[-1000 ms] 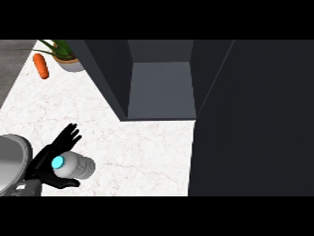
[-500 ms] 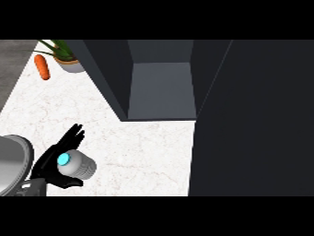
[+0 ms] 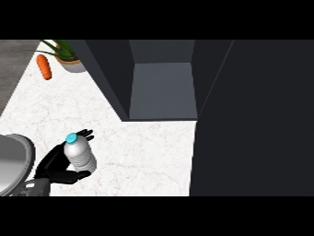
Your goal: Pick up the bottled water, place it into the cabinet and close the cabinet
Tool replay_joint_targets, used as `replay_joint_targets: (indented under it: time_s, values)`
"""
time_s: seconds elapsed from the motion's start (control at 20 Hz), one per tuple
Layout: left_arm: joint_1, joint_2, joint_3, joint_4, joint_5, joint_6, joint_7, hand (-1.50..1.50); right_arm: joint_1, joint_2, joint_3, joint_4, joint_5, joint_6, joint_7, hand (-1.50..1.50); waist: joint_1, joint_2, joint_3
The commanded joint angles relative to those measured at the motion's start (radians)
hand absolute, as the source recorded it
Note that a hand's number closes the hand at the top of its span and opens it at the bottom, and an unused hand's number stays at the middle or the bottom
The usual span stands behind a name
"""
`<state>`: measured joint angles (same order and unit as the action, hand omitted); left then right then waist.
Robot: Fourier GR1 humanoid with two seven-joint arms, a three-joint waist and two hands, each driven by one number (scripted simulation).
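Bottled water [image 3: 81,156] is standing upright in my left hand [image 3: 52,165], fingers and thumb curling round its ribbed body (blue cap uppermost), at the counter's [image 3: 142,147] front-left. I am judging this grip suited to carrying it into the open cabinet [image 3: 163,90].

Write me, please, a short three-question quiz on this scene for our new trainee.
1. True or false: the bottled water already stands inside the cabinet.
2. Whose fingers are curled round the bottled water? A) the left hand B) the right hand
3. Fill in: the orange thing lying beside the potted plant is a ____.

Key: 1 false, it is held outside the open cabinet. 2 A. 3 carrot.
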<state>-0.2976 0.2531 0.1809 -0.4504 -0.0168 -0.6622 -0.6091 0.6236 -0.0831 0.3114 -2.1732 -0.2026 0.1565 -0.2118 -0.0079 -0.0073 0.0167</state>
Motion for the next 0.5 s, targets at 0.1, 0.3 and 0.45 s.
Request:
replay_joint_targets:
  time_s: [0.1,0.3,0.45]
  values:
    - [-0.039,-0.054,-0.046,0.029,-0.007,-0.126,-0.04,1.5,-0.01,0.007,0.027,-0.007,0.028,-0.016,0.014,-1.5,-0.017,0.012,-0.02]
    - [-0.008,-0.116,-0.048,0.018,0.027,-0.112,-0.022,1.5,-0.015,-0.009,-0.014,-0.001,-0.012,0.004,0.002,-1.5,-0.012,0.01,-0.018]
    - [0.006,-0.047,-0.067,-0.014,0.01,-0.15,-0.067,1.5,-0.024,-0.015,-0.046,-0.008,-0.043,-0.005,0.028,-1.5,-0.004,0.01,-0.018]
